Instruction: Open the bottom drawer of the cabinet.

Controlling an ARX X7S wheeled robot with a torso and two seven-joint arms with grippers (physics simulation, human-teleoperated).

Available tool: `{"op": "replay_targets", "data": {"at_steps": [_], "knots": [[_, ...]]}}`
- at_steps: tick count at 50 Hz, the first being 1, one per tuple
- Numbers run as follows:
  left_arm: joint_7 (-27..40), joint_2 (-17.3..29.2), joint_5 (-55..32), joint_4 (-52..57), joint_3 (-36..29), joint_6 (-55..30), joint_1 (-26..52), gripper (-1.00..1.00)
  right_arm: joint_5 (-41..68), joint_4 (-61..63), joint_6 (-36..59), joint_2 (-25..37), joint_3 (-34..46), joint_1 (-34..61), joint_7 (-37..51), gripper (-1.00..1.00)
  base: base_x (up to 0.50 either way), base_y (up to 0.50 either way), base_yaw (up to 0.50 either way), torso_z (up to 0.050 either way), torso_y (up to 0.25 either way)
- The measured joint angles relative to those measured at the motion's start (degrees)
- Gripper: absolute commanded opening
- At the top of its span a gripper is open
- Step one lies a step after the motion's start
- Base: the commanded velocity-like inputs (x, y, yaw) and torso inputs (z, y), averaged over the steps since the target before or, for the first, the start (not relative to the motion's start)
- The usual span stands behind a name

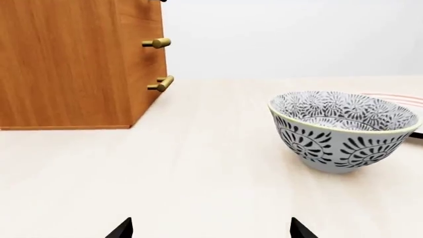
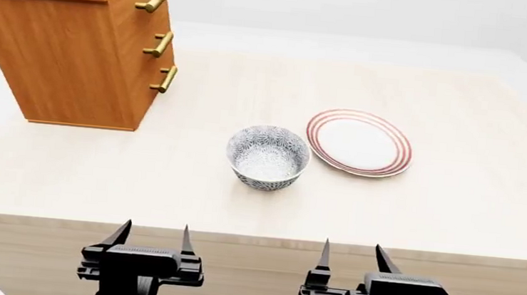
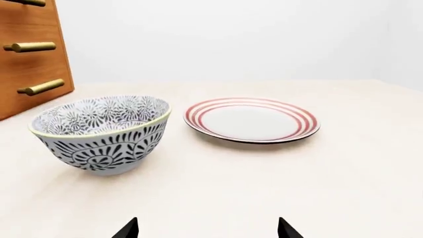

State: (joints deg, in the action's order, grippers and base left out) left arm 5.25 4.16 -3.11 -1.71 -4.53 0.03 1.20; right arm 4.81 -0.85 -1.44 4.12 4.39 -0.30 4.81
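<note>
— Head view first: where is the cabinet [image 2: 67,44]?

— Upper left of the frame, standing on the pale wooden table [image 2: 239,210]. Its front faces right, with three brass bar handles stacked one above another. The bottom drawer [image 2: 157,92] is the lowest of the three, and its handle [image 2: 165,79] sits about a third of the way down the frame. All three fronts lie flush; the drawer is shut.

— And the grippers?

— Both hang at the bottom edge of the frame, in front of the table's near edge, well apart from the cabinet. The left gripper [image 2: 152,236] has its two dark fingers spread with a clear gap between them, holding nothing. The right gripper [image 2: 350,255] is the same: fingers parted, nothing held.

— Do the wrist views agree?

— Yes. In the left wrist view two finger tips poke up at the bottom edge, spread wide, with the cabinet at the upper left and two handles showing on its front edge. In the right wrist view the tips are likewise apart, and the handles sit at the upper left.

— What else is on the table?

— A patterned black-and-white bowl [image 2: 267,157] near the centre of the head view, and a white plate [image 2: 360,143] with red rings just to its right, close beside it but not touching.
</note>
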Motion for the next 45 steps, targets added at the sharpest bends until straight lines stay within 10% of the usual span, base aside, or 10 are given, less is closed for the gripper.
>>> {"op": "replay_targets", "data": {"at_steps": [9, 19, 45], "knots": [[0.7, 0.7, -0.9, 1.4, -0.7, -2.0, 0.3, 1.0, 1.3, 1.7, 2.0, 0.8, 0.6, 0.0, 0.6, 1.0, 0.0, 0.0, 0.0, 0.0, 0.0], [1.6, 3.0, -5.1, 17.0, 0.0, -22.1, 7.0, 1.0, 5.5, 20.1, 23.2, 4.7, -0.8, 5.7, 3.2, 1.0, 0.01, 0.0, 0.0, 0.0, 0.0], [2.8, 4.7, -7.6, 24.0, -0.7, -32.1, 11.5, 1.0, 8.2, 30.2, 33.2, 7.8, -2.3, 8.6, 5.1, 1.0, 0.5, 0.0, 0.0, 0.0, 0.0]]}}
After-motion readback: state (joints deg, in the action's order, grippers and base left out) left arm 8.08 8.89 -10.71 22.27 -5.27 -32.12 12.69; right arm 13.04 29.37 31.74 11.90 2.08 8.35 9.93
